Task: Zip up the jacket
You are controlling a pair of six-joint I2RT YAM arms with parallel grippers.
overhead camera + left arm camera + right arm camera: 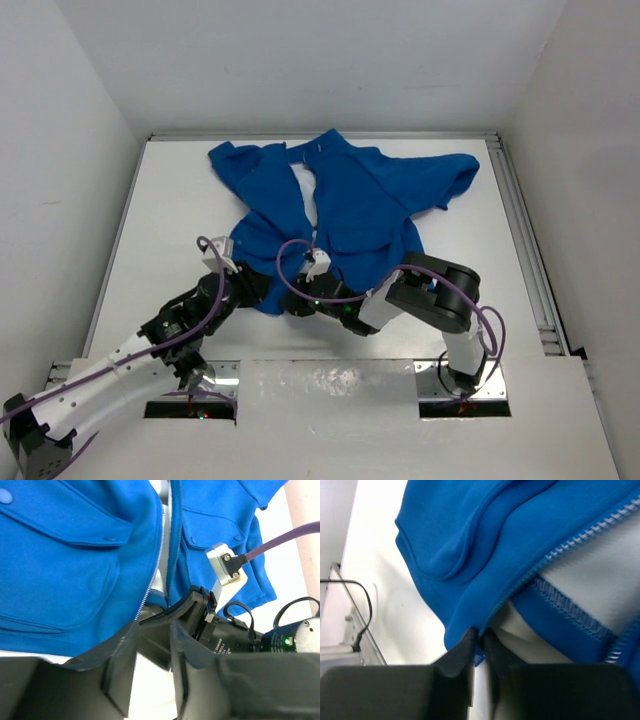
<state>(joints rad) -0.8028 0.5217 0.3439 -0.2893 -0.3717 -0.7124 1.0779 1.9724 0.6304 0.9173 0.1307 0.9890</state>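
The royal-blue jacket (350, 200) lies front up on the white table, its front open along a light zipper (152, 565). My right gripper (298, 300) is at the bottom hem; in the right wrist view it (481, 632) is pinched shut on the lower end of one zipper edge of the jacket (470, 540). My left gripper (258, 283) sits just left of it at the hem. In the left wrist view it (151, 627) is open, with bare table between the fingers, the jacket (65, 565) beside its left finger and the right gripper's black fingers (185, 607) just ahead.
A metal rail (525, 240) runs along the table's right side and the one along its left side shows in the right wrist view (355, 630). White walls enclose the table on three sides. Purple cables (215, 290) loop over both wrists.
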